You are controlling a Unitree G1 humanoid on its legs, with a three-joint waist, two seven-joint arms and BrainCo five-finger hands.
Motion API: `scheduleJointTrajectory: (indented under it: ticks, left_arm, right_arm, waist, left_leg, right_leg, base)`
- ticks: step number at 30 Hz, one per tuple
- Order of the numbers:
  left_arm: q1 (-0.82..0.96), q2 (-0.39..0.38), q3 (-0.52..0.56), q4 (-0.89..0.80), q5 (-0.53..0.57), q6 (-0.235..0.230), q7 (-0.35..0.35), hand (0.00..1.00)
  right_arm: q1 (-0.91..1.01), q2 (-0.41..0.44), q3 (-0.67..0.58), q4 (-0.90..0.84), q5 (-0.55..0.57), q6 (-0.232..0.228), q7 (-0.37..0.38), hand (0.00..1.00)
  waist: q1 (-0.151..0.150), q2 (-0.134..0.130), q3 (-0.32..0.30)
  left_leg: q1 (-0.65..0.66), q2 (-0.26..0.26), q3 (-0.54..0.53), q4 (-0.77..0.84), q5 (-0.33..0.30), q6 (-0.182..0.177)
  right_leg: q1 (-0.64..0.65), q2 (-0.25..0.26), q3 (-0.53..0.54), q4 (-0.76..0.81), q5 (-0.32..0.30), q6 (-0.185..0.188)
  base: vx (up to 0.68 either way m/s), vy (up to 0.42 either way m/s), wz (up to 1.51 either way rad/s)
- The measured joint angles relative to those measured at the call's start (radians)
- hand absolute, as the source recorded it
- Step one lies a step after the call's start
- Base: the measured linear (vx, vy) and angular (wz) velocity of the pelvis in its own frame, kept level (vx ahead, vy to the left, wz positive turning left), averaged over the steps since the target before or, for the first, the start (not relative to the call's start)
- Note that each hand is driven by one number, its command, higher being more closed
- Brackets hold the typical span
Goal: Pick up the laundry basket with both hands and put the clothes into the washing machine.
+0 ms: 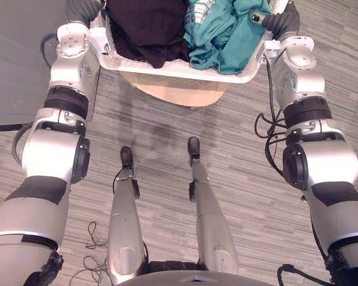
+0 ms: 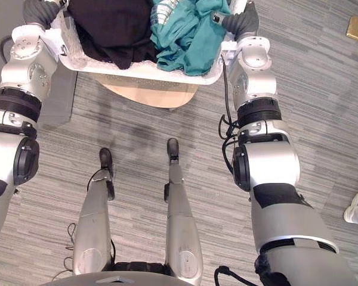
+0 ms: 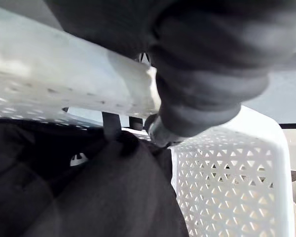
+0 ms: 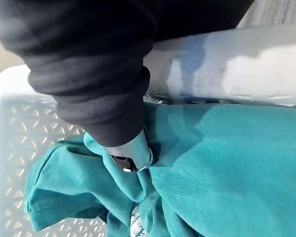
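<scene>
While I watch through the head views, the floor (image 1: 227, 137) spreads widest, grey with fine streaks like narrow planks. Above it, straight ahead between both arms, is the basket (image 1: 167, 71). It is white plastic, oblong with rounded corners, with a thick smooth rim and walls pierced by a lattice of small triangular holes. Under its near side shows a pale wooden top (image 1: 179, 94) with a curved edge; I cannot tell whether the basket rests on it or hangs clear. Inside, a black garment (image 1: 149, 30) fills the left part, soft, matte and bunched. A teal garment (image 1: 221, 36), crumpled in loose folds, fills the right part and reaches the near rim. My left hand (image 1: 82, 11) lies over the rim at the basket's left end, and my right hand (image 1: 281, 22) over the rim at the right end, against the teal cloth. Whether either hand is clenched on the rim, I cannot tell.
</scene>
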Motion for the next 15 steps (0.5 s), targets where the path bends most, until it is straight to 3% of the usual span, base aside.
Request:
scheduleJointTrajectory:
  ticks: [1,2,7,15]
  left_arm:
    - [-0.003,0.005,0.005,-0.003,0.002,0.000,0.000,1.00]
    - [-0.012,0.011,0.013,-0.004,0.017,0.000,-0.001,0.00]
    - [-0.032,0.027,0.049,-0.024,0.029,-0.022,-0.017,0.00]
    - [-0.033,0.057,0.084,-0.024,0.136,-0.008,-0.046,0.00]
  right_arm:
    - [-0.009,0.000,0.000,0.000,0.000,0.000,0.000,0.00]
    - [-0.019,0.002,0.000,0.000,0.000,0.000,0.000,0.00]
    - [-0.046,0.000,0.003,0.011,0.000,0.000,0.014,0.00]
    - [-0.061,-0.010,0.049,0.044,0.013,0.001,0.067,0.00]
  waist:
    - [0.000,0.000,0.001]
    - [0.000,-0.001,0.001]
    - [-0.004,-0.004,0.012]
    - [-0.004,-0.004,0.013]
  left_leg:
    - [-0.007,0.001,0.002,0.006,-0.003,0.001]
    - [-0.025,0.008,0.002,0.025,-0.011,0.002]
    - [-0.065,0.016,-0.003,0.053,-0.020,0.005]
    - [-0.103,0.021,-0.004,0.076,-0.027,0.007]
  right_leg:
    - [-0.006,0.001,0.001,0.001,0.000,0.000]
    - [-0.016,0.007,0.001,0.001,0.001,0.000]
    - [-0.042,0.014,-0.001,0.004,0.006,0.000]
    - [-0.072,0.018,-0.001,0.016,0.007,0.003]
  base:
    - [-0.03,0.006,-0.11]
    - [-0.04,0.002,-0.11]
    - [-0.04,-0.002,-0.02]
    - [-0.01,0.001,0.00]
